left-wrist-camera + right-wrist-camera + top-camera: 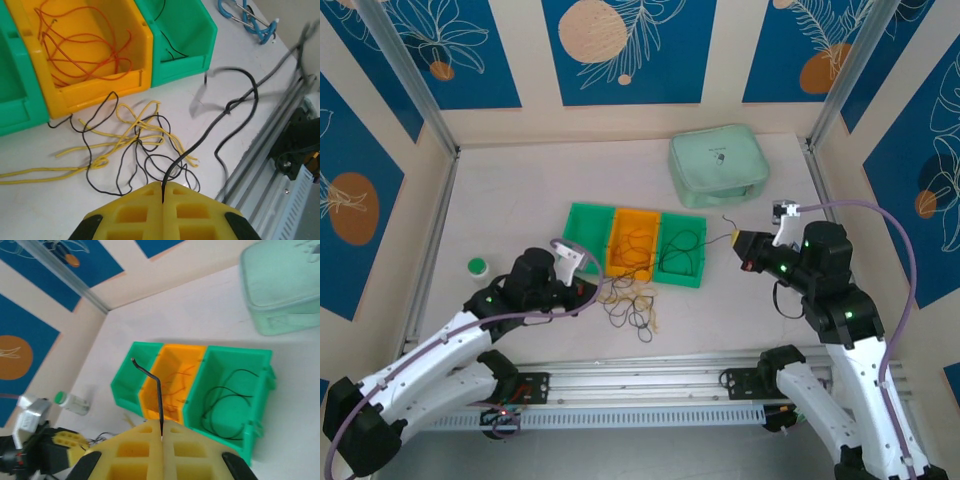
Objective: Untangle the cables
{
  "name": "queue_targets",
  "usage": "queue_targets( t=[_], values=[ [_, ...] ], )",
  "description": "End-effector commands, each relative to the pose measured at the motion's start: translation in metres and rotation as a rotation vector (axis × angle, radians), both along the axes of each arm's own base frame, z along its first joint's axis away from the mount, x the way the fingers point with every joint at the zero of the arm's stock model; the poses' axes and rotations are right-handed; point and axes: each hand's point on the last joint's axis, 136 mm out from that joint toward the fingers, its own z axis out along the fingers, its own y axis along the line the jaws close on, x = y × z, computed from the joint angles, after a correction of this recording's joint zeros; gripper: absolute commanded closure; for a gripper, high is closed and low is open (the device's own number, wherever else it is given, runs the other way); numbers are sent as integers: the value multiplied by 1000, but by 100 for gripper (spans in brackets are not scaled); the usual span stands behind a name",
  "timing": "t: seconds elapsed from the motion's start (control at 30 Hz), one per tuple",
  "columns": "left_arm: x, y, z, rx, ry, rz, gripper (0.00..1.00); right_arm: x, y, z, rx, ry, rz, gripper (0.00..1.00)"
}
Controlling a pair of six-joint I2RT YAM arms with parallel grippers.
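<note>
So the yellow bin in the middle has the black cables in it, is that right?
Not quite. The yellow bin in the middle has orange cables in it, as the left wrist view shows. Black cables lie in the green bin beside it, seen from the right wrist.

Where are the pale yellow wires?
Top view: the thin pale yellow wires lie tangled with black wires on the white table, just in front of the orange plastic bin.
</note>
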Motion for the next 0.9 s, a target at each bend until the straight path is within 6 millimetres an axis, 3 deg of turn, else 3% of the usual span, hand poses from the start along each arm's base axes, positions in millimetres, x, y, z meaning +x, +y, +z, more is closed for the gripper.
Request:
queue_targets(
  t=[0.0,0.23,0.43,0.6,0.73,0.87],
  values=[
    [4,16,4,81,-32,33,100,-2,-22,3,-91,-24,-89,100],
    [1,28,11,144,-57,33,100,-4,-42,-1,-180,-26,-163,100],
    [2,7,54,-21,-129,-19,100,-3,-28,-13,-142,22,-93,100],
    [-3,-20,112,-219,-220,-137,100,-6,1,-26,-76,112,72,100],
    [-3,-38,140,-321,-219,-207,100,-10,18,-38,-35,192,178,99],
    [-2,-48,159,-385,-233,-243,100,-16,30,-40,10,211,247,75]
  ],
)
